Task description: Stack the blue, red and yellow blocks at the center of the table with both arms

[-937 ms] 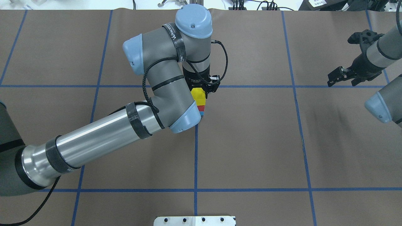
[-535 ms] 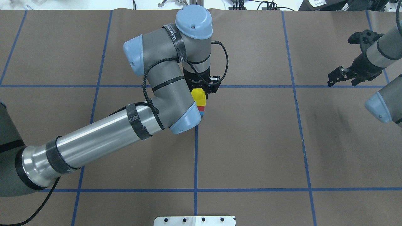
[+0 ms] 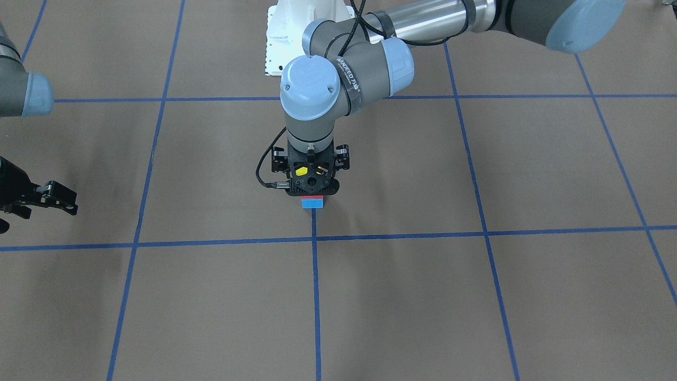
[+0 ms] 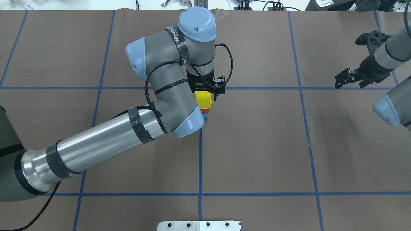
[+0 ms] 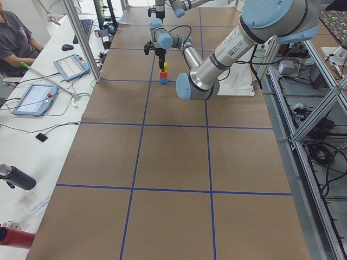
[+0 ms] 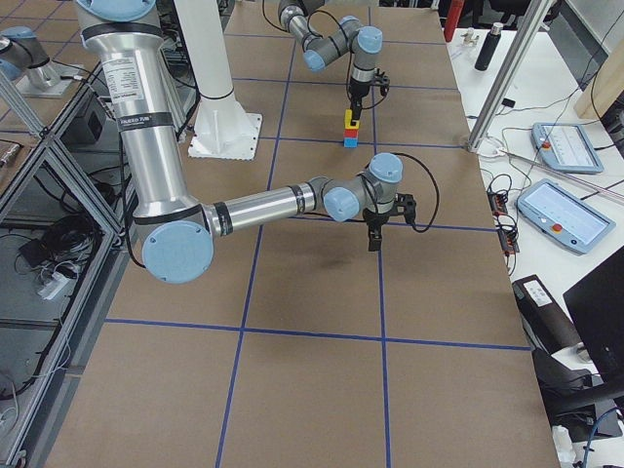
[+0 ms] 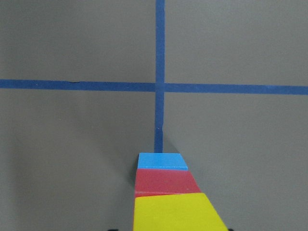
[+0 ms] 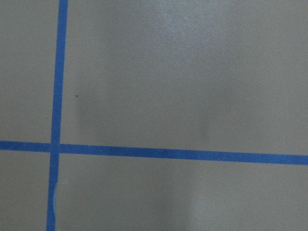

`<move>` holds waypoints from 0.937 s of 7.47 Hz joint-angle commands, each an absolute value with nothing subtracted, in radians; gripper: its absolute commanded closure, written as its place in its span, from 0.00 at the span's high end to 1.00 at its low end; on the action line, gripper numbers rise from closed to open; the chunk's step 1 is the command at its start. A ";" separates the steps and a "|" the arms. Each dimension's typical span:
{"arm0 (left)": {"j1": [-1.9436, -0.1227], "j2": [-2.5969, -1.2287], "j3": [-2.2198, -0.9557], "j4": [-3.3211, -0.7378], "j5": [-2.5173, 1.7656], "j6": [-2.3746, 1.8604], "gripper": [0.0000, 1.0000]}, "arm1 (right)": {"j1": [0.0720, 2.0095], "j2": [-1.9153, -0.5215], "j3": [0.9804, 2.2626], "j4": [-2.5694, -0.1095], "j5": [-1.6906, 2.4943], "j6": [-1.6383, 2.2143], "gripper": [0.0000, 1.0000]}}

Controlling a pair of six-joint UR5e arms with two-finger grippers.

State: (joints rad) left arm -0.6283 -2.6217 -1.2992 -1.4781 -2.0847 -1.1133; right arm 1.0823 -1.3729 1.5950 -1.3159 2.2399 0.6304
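Now the stack looks complete: the small matte yellow cube [image 4: 204, 97] sits on the red cube [image 7: 166, 180], which sits on the light blue cube [image 7: 162, 161], on a blue tape line [image 7: 160, 48] of the brown tabletop [image 4: 257, 144], just short of a central crossing. Our left gripper [image 3: 312, 190] hangs directly over the yellow cube with its fingers on either side of it; they have let go. Our right gripper [image 4: 349, 84] waits well apart, its fingers spread and holding nothing. We judge the step in hand to be the release. To do it well, we part both fingers evenly, then rise straight up with no sideways drift, since any drag on the top cube could topple the stack.
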 commanded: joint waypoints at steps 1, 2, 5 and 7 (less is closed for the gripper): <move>-0.630 -2.620 -1.325 -1.474 -2.085 -1.111 1.00 | 1.081 -1.373 1.594 -1.316 2.240 0.630 0.99; -0.632 -2.605 -1.356 -1.467 -2.086 -1.105 1.00 | 1.081 -1.373 1.594 -1.315 2.240 0.630 0.99; -0.695 -2.357 -1.744 -1.290 -2.092 -0.917 1.00 | 1.086 -1.382 1.598 -1.315 2.241 0.620 0.99; -0.805 -2.045 -2.012 -1.285 -2.097 -0.690 1.00 | 1.100 -1.391 1.609 -1.315 2.244 0.618 0.99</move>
